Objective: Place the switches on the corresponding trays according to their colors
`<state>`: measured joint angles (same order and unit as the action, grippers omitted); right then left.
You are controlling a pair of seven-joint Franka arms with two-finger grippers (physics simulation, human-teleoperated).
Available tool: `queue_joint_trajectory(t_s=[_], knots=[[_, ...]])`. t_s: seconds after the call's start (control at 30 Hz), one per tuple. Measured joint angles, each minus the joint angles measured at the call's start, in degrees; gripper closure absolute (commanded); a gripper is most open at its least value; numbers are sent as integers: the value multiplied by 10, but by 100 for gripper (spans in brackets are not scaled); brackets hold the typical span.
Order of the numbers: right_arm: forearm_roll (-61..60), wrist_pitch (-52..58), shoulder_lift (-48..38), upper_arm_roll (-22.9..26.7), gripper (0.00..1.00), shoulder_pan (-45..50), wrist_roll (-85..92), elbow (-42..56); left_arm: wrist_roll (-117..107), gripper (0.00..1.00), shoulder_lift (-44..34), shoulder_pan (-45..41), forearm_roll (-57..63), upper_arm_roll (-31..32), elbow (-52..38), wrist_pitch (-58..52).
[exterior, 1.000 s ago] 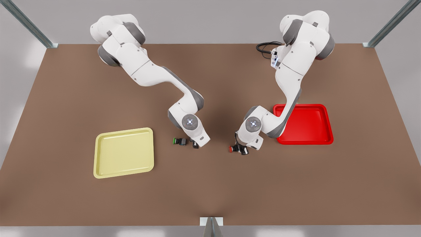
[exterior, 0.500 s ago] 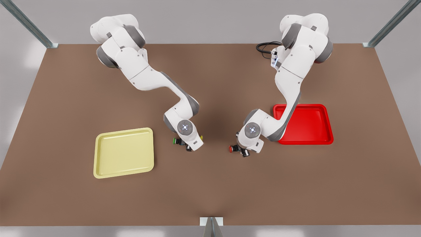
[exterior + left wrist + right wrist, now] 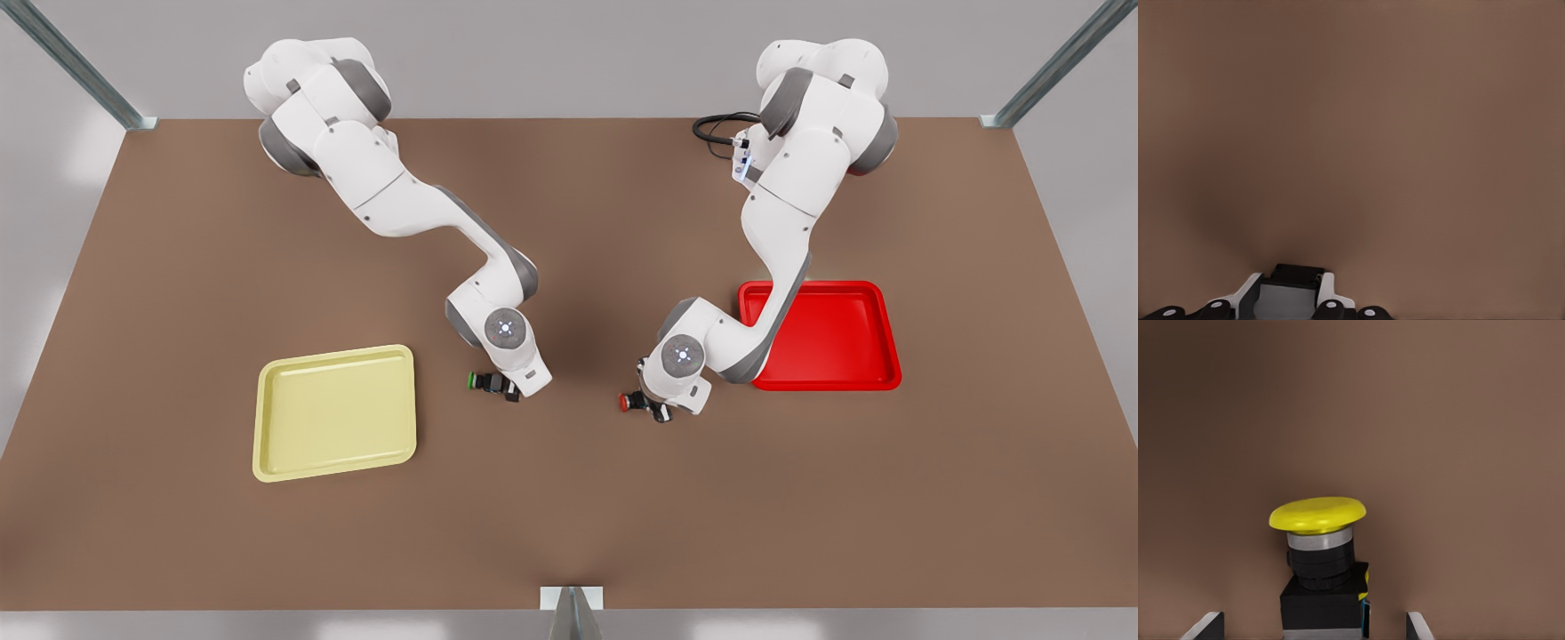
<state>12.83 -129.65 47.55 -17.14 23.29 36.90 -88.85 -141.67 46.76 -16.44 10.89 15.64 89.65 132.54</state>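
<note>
Well, nearest me is the yellow tray (image 3: 334, 414), flat on the brown table (image 3: 569, 516). Just past its far corner, beside the green-capped switch (image 3: 472, 380), my right gripper (image 3: 514, 394) is spread wide around the yellow switch (image 3: 1317, 520), which lies on its side, without touching it. Farther from that tray, my left gripper (image 3: 656, 411) is pinched narrow on the red switch (image 3: 626, 402), low at the table. The red tray (image 3: 880, 338) lies farthest from it.
</note>
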Motion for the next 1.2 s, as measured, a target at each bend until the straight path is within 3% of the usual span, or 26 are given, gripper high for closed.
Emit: queue_joint_trajectory(t_s=[0.07, 0.1, 0.13, 0.4, 0.47, 0.5, 0.53, 0.57, 0.67, 0.8, 0.93, 1.03, 1.07, 1.1, 1.2], knots=[[0, 0, 0, 0, 2, 0, 0, 0, 1, 57, 0, 0, -4, 0, 0, 0], [1, -1, 0, 0, 41, 0, 3, 0, 1, 57, -1, 0, -7, 0, 0, 0], [3, -1, 0, 0, 47, 0, 4, 1, 1, 57, -1, 0, -10, 0, 0, 0], [3, 1, 1, 0, 50, -2, 6, 2, 27, 57, -54, 23, -7, -6, 5, -23], [4, -5, 0, -1, 39, -1, 5, 2, 57, 57, -74, 32, 6, -24, 7, -48], [4, -6, 0, -1, 39, -1, 5, 2, 81, 57, -89, 47, 12, -28, 21, -52], [4, -8, 1, -1, 43, -1, 7, 3, 103, 57, -104, 62, 18, -29, 35, -51], [4, -8, 1, -1, 55, -2, 10, 4, 133, 57, -117, 75, 23, -32, 48, -54], [1, -7, 2, -2, 59, -2, 12, 5, 297, 57, -174, 108, 16, -75, 87, -96], [-3, 3, -6, -4, 50, -6, 13, 2, 493, 57, -266, 109, -45, -170, 183, -118], [-18, 23, -40, -7, 50, -8, 2, -7, 518, 57, -378, 106, -99, -183, 337, -79], [-22, 32, -94, -16, 50, -53, 4, -46, 551, 54, -410, 100, -120, -195, 405, -43], [-22, 30, -128, -29, 50, -88, 6, -82, 568, 16, -408, 106, -125, -204, 409, -35], [-22, 19, -166, -48, 50, -134, 11, -134, 577, 0, -408, 110, -128, -213, 411, -35], [-21, -6, -296, -58, 50, -260, 90, -304, 590, 0, -409, 102, -132, -220, 409, -41]])
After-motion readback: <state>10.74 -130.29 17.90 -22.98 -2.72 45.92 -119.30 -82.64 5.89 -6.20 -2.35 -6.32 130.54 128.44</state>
